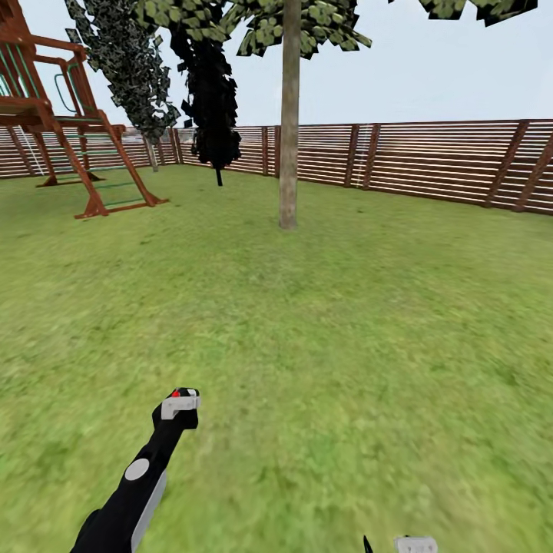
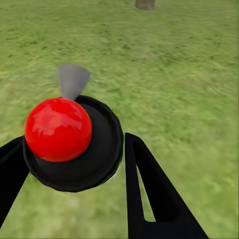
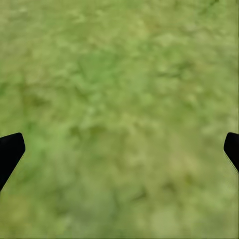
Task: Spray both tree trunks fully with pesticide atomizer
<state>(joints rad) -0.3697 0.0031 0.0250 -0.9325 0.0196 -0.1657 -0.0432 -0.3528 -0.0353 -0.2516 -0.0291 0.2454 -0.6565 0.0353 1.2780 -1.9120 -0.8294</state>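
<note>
The pesticide atomizer (image 2: 59,129) is a black round body with a bright red ball on it and a grey nozzle. It sits between the two black fingers of my left gripper (image 2: 74,144), which is shut on it. In the head view the left gripper (image 1: 178,403) is held low over the lawn, with the atomizer's red part (image 1: 176,393) showing at its tip. A grey-brown tree trunk (image 1: 289,153) stands far ahead on the grass, and its base (image 2: 145,4) lies ahead and to the right of the left gripper. My right gripper (image 3: 119,149) is open over bare grass, and its white tip (image 1: 415,544) shows at the lower edge.
A red-brown wooden play frame (image 1: 61,115) stands at the far left. A brown slatted fence (image 1: 430,157) rings the lawn behind. Two dark thin-trunked trees (image 1: 211,100) stand near the fence. Open grass lies between me and the trunk.
</note>
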